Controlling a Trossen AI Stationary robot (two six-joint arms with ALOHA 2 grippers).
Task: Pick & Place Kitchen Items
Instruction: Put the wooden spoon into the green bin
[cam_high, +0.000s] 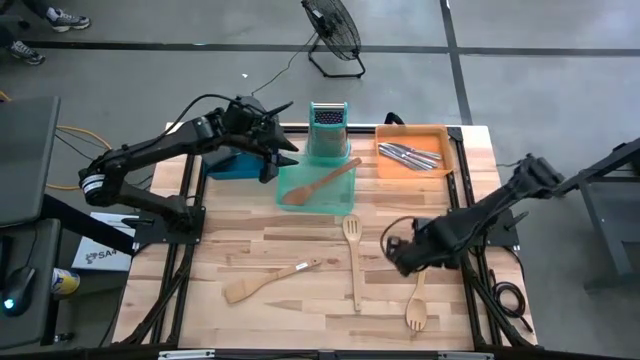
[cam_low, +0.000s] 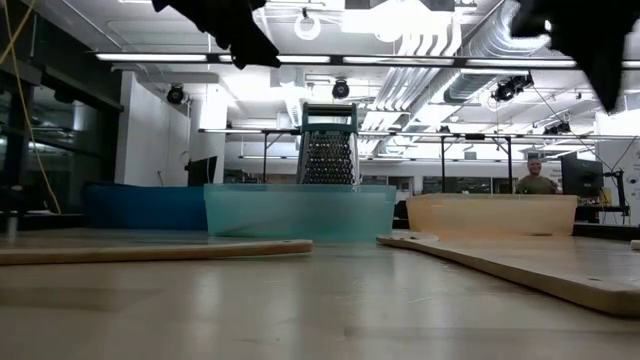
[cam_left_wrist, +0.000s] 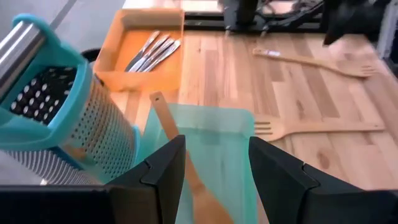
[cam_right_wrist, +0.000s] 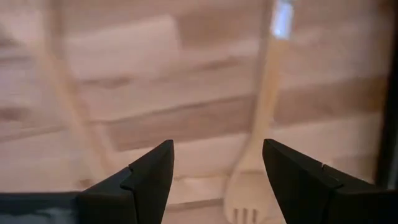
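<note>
The wooden fork (cam_high: 416, 303) lies on the table (cam_high: 300, 250) with its handle pointing away from me, just off my right gripper (cam_right_wrist: 217, 165), whose fingers are spread and empty. It is blurred, but seems slightly to one side. My left gripper (cam_left_wrist: 214, 168) hovers spread over the green tray (cam_high: 318, 187).

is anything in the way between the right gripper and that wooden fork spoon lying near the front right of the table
Nothing visible. The right gripper hangs open above bare wood, and the wooden fork spoon lies flat just beyond it, nothing between them. The slotted wooden spatula lies off to the side, apart from both.
</note>
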